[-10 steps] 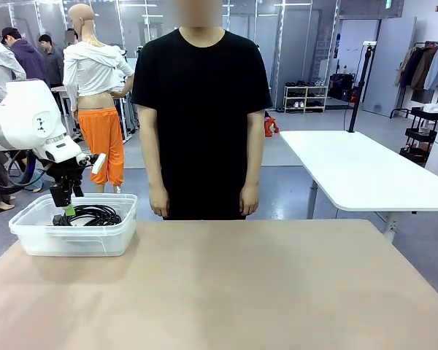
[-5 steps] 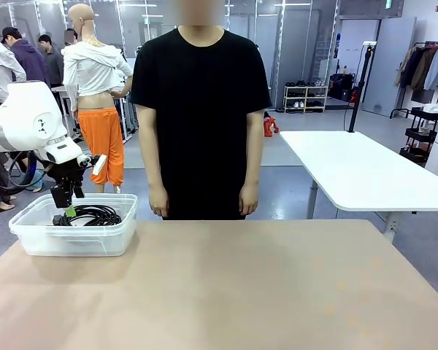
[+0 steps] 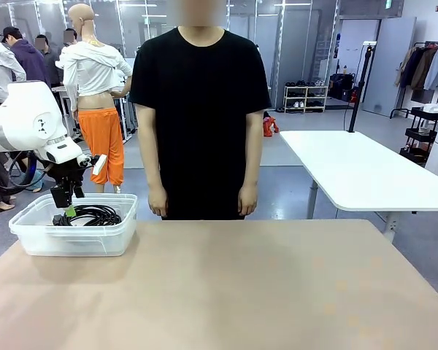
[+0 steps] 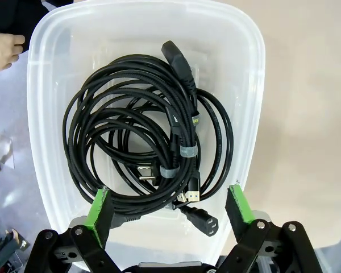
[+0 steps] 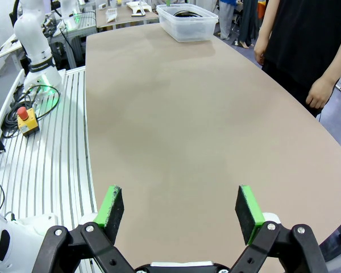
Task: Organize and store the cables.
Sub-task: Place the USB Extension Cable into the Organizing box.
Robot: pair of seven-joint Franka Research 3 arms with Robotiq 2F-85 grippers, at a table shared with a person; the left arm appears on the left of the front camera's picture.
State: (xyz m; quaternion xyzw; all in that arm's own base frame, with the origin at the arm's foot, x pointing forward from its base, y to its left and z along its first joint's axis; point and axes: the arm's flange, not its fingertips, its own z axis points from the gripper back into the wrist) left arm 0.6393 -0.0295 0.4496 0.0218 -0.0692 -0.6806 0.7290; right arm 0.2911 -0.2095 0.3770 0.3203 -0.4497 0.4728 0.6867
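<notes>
The cables (image 4: 142,136) lie as black coils piled inside a clear plastic bin (image 4: 238,74), a chunky black plug (image 4: 202,219) at the near end. In the front view the cables (image 3: 93,214) rest in that bin (image 3: 77,237) at the table's far left. My left gripper (image 4: 169,206) hangs open just above the bin with nothing between its green pads; in the front view the left gripper (image 3: 64,203) is over about the bin's middle. High over the bare tabletop, my right gripper (image 5: 179,210) stands open and holds nothing.
A person in a black shirt (image 3: 201,95) stands at the far edge, hands (image 3: 158,203) hanging at their sides. A hand (image 4: 3,50) is beside the bin in the left wrist view. A white table (image 3: 358,171) stands behind on the right.
</notes>
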